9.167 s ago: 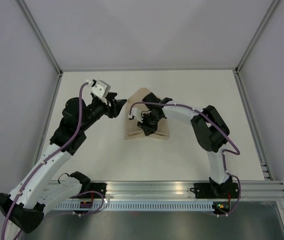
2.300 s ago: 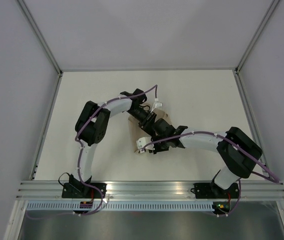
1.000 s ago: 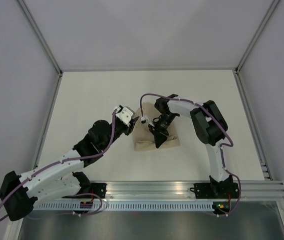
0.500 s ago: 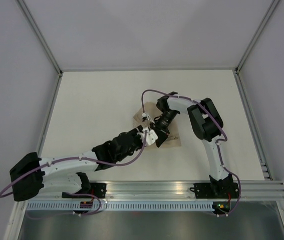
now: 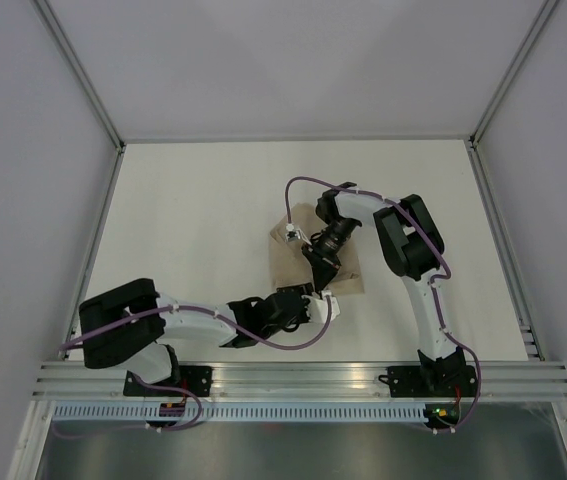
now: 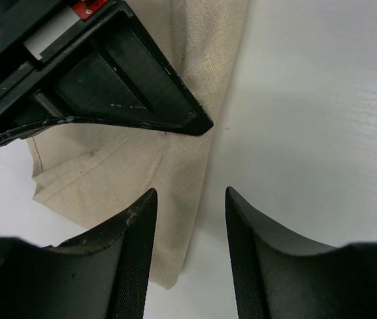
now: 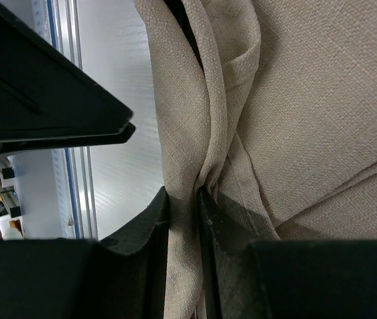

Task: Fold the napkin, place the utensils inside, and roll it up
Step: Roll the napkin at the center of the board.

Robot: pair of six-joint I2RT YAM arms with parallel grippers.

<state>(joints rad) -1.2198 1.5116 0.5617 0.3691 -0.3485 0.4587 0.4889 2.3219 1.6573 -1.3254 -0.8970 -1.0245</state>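
Note:
The tan napkin lies crumpled and partly folded near the table's middle. My right gripper is over it, shut on a bunched fold of cloth; the right wrist view shows the napkin pinched between the jaws of the gripper. My left gripper is open at the napkin's near corner. In the left wrist view the gripper straddles the napkin's edge, with the right gripper's black finger just above. No utensils are in view.
The white table is enclosed by grey walls at the back and both sides. An aluminium rail runs along the near edge, where both arm bases sit. The left arm lies low and folded along the front left.
The left arm has swung down toward the near edge, and its gripper now sits at the napkin's near corner. The right gripper has stayed on the napkin, holding the fold.

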